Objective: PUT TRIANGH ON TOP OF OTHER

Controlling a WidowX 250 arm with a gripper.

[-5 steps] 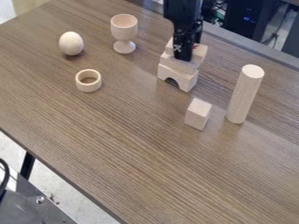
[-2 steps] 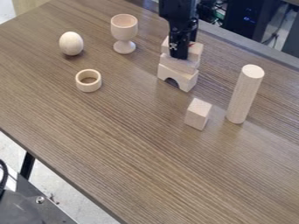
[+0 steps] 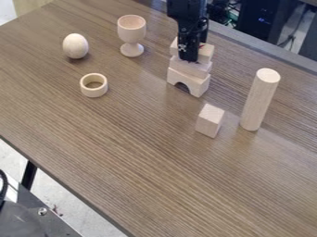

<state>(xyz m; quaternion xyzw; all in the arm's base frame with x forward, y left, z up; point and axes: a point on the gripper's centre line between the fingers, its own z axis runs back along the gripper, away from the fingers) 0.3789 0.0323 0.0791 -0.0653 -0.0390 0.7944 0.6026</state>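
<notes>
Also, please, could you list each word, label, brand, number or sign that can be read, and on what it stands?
No text can be read.
Gripper: white marks, too small to read.
Near the top block: a red mark, too small to read; I cannot tell what it is on.
Egg, cup, ring, cube, cylinder: no print seen.

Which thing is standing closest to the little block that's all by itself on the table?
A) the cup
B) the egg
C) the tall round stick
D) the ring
C, because the tall round stick stands right beside the little block, while the others are farther off.
</notes>
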